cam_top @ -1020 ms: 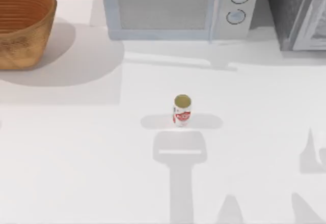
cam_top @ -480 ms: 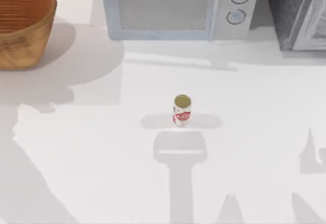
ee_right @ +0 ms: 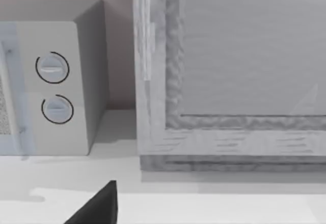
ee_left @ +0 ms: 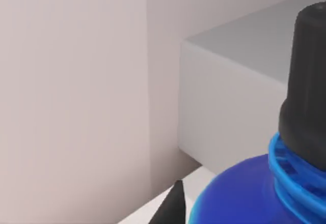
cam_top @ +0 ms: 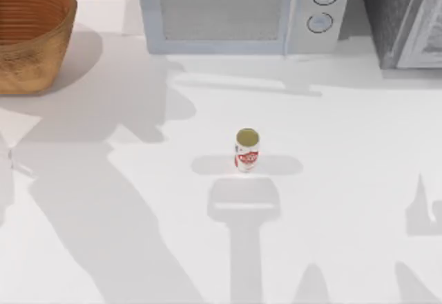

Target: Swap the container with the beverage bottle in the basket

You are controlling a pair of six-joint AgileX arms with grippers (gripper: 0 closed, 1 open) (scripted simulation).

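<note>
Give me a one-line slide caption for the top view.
Small can stands upright mid-table, apart from the wicker basket at far left; microwave behind, arm shadows crossing the table.

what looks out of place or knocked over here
Nothing stands out: the small can stands upright mid-table, the basket sits upright at the far left, and nothing is spilled. A blue bottle sits close before the left wrist camera.

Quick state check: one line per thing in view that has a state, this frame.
Small red-and-white labelled can with dull-gold top: upright on the table, untouched, not in the basket.
Large orange-brown woven wicker basket: upright at the table's far left.
White microwave: door shut.
Blue bottle with black cap: close against the left wrist camera, cap on.
</note>
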